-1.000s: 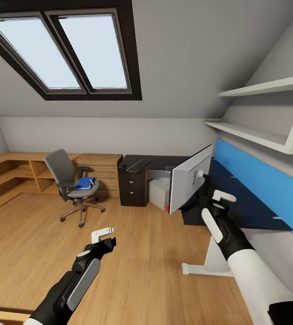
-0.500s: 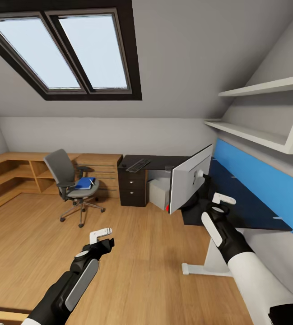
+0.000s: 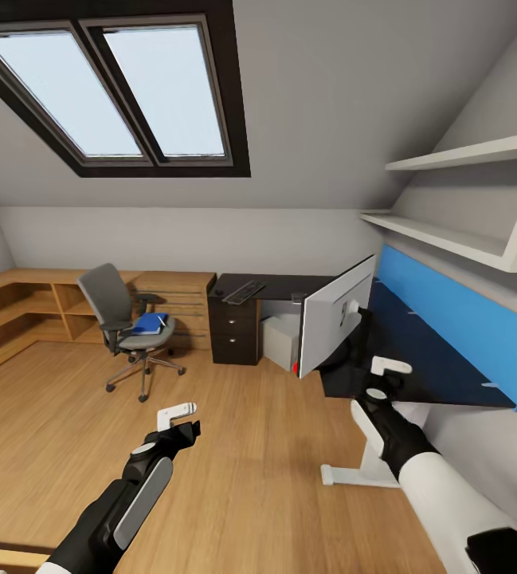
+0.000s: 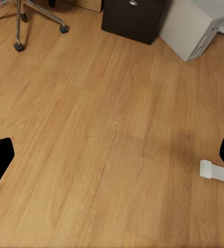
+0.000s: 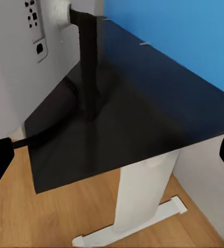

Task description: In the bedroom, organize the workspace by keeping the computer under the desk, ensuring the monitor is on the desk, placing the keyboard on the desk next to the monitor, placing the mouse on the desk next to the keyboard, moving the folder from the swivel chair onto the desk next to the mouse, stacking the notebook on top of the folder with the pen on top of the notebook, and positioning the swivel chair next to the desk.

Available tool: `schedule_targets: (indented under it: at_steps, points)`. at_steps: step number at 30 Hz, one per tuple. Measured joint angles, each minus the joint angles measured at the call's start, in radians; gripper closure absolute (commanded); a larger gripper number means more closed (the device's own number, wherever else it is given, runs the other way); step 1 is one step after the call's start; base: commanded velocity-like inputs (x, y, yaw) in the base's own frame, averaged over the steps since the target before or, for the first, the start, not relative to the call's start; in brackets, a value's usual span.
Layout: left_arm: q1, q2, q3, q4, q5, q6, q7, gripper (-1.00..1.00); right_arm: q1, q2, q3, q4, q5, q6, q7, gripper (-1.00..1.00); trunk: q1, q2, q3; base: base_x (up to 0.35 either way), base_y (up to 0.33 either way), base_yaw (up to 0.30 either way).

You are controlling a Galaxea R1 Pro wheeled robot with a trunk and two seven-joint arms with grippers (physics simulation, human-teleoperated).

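Note:
The monitor (image 3: 334, 319) stands on the desk (image 3: 425, 363) near its front end, pale back toward me; its stand (image 5: 88, 67) rises from the black top (image 5: 143, 113). My right gripper (image 3: 387, 368) hovers open just in front of that end. My left gripper (image 3: 178, 414) hangs open over the floor. The keyboard (image 3: 243, 292) lies on the far desk section, with a small dark mouse (image 3: 218, 293) beside it. The computer (image 3: 280, 339) sits under the desk. The folder (image 3: 149, 323) lies on the swivel chair (image 3: 119, 315). The notebook and pen are out of view.
A dark drawer cabinet (image 3: 234, 331) stands beside the computer (image 4: 192, 28). Wooden shelving (image 3: 19, 307) runs along the far left wall. White shelves (image 3: 465, 231) hang above the blue panel (image 3: 457, 319). The desk's white leg (image 5: 143, 196) and foot (image 4: 215, 173) rest on the floor.
My right gripper has drawn back and down from the monitor's stand toward the desk's front edge. The left gripper has sunk slightly. The monitor has not moved.

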Motion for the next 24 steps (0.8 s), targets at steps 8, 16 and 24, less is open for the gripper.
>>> schedule_targets:
  at_steps: [8, 16, 24]
  points:
    - [0.0, 0.0, -0.001, -0.001, -0.002, 0.0, 0.0, -1.0, 0.0, 0.0, 0.029, 0.166, 0.1, -0.18, 0.041, -1.0, 0.0, 0.0, 0.0, 0.0, 0.0, 0.0]
    - [0.0, 0.0, -0.001, 0.0, -0.002, 0.0, 0.0, -1.0, 0.0, 0.0, 0.035, 0.192, 0.115, -0.293, 0.113, -1.0, 0.0, 0.0, 0.0, 0.0, 0.0, 0.0]
    - [0.0, 0.0, -0.002, 0.0, -0.002, 0.0, 0.0, -1.0, 0.0, -0.001, 0.031, 0.202, 0.112, -0.339, 0.167, -1.0, 0.0, 0.0, 0.0, 0.0, 0.0, 0.0]
